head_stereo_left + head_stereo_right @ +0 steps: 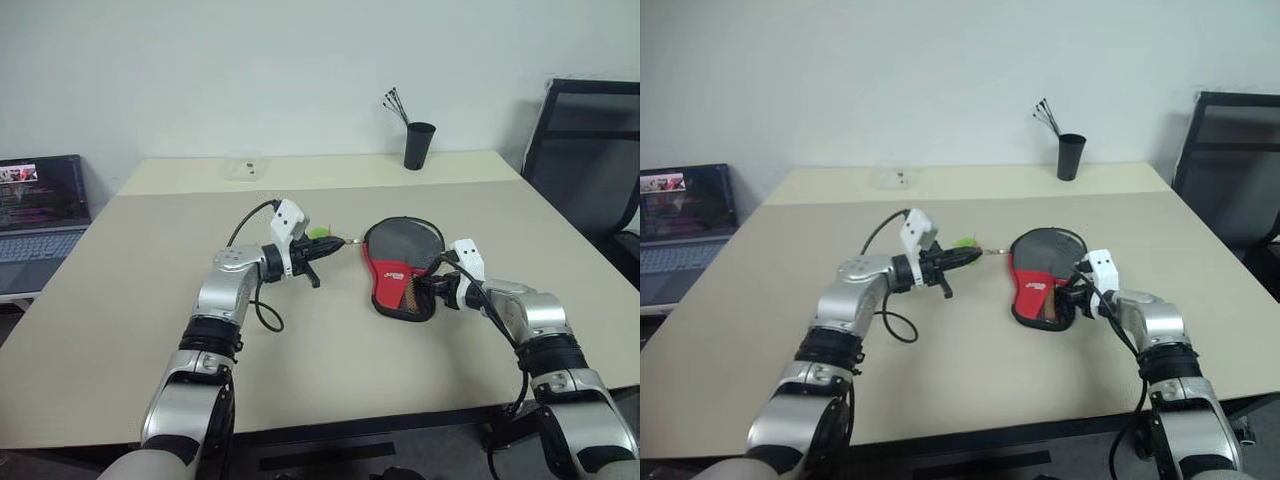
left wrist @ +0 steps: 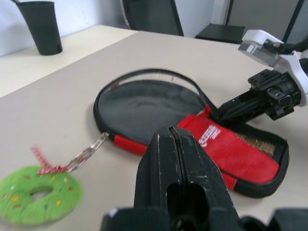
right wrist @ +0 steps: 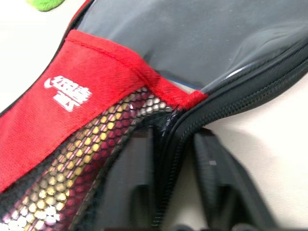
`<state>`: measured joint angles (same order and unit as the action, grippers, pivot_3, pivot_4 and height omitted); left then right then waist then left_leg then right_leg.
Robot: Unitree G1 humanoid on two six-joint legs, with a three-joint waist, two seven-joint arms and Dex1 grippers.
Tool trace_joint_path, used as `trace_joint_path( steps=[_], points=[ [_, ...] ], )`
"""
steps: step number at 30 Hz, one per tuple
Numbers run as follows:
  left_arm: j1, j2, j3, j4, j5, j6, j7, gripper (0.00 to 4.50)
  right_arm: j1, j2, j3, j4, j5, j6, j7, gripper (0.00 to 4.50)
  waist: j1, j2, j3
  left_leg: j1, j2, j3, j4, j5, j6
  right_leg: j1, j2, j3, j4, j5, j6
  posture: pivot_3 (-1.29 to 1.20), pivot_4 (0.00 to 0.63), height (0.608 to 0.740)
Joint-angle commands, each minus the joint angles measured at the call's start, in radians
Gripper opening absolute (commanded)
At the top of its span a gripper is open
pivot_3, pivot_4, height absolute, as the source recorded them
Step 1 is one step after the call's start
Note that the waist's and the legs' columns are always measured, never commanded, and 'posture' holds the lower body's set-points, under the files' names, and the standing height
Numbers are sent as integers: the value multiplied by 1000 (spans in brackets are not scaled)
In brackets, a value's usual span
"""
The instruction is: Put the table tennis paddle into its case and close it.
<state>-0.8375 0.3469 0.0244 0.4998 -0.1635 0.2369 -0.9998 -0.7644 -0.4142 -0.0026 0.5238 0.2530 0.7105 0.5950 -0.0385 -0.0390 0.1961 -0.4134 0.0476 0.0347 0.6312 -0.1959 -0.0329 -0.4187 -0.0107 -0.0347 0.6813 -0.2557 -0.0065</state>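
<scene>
Where beige table [image 1: 120, 330] ends: laptop [image 1: 40, 215], chair [image 1: 585, 150].

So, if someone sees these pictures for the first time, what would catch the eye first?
Most likely the black and red paddle case, lying flat in the middle of the pale table, with the right tool closed on its zip rim at the handle end. Next comes the green ring charm beside the case, joined to its zipper pull, just ahead of the shut left tool. A black cup stands at the far edge.
</scene>
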Motion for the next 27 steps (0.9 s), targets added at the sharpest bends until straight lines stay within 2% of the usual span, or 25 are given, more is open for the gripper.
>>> trace_joint_path(
  steps=[1,10,15,20,27],
  points=[
    [45,50,14,-87,-57,22,-56,0,-11,43,36,44,-28,-4,0,26,-5,-1,-1,0,0,0,0,0,0,0,0,0,0,0,0,0,150,740],
    [276,230,10,-299,-185,153,-250,0,-72,124,82,-54,-12,31,79,26,-28,-1,-1,4,7,1,-2,0,0,-1,3,8,0,1,-1,0,150,740],
    [359,285,27,-424,-241,205,-268,0,-68,154,108,-155,4,104,105,26,-26,-1,-1,4,15,4,-3,-1,-2,-3,10,11,0,1,-2,0,150,740],
    [411,327,33,-513,-277,248,-257,0,-36,174,122,-265,18,183,92,26,-18,-1,-1,4,15,6,-3,-2,-3,-4,11,13,0,1,-2,0,150,740],
    [459,378,49,-623,-341,314,-242,0,122,183,110,-596,69,413,-3,26,0,-1,-1,2,16,7,-3,-3,-4,-5,10,14,-2,1,-2,0,150,740]
  ],
)
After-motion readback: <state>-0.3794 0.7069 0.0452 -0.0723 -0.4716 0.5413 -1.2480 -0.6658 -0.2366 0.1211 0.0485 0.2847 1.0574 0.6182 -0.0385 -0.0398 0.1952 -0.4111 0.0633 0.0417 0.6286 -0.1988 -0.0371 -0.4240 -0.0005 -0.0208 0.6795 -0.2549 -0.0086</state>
